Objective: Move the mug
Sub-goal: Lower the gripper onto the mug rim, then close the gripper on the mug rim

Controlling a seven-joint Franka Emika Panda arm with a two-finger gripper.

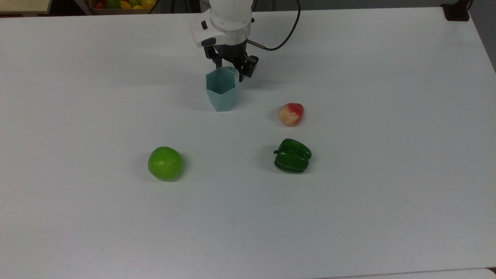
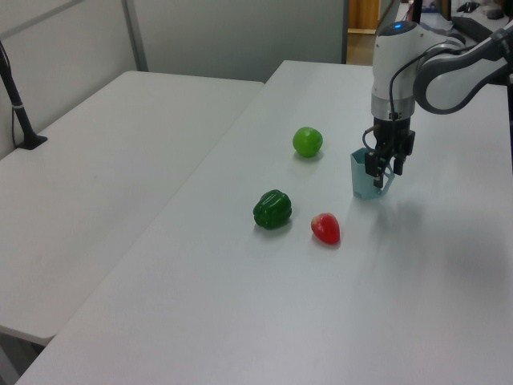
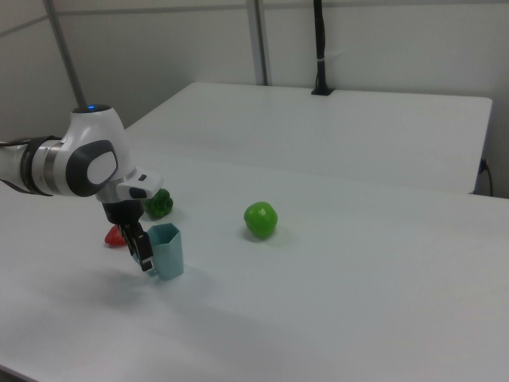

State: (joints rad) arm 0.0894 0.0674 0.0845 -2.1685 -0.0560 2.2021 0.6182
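The pale teal faceted mug (image 1: 221,91) stands upright on the white table (image 1: 348,213), its small handle on the far side in the top view. My gripper (image 1: 230,69) hangs straight down over that handle. It is open, with one dark finger on each side of the handle and the tips below rim height. In the left view the gripper (image 2: 383,170) is at the right side of the mug (image 2: 362,180). In the right view the gripper (image 3: 141,251) is low at the left side of the mug (image 3: 169,251).
A red-and-yellow fruit (image 1: 291,114) and a green bell pepper (image 1: 292,155) lie to the top view's right of the mug, nearer the camera. A green apple (image 1: 165,163) sits to the front left. A bin of fruit (image 1: 122,4) stands past the far edge.
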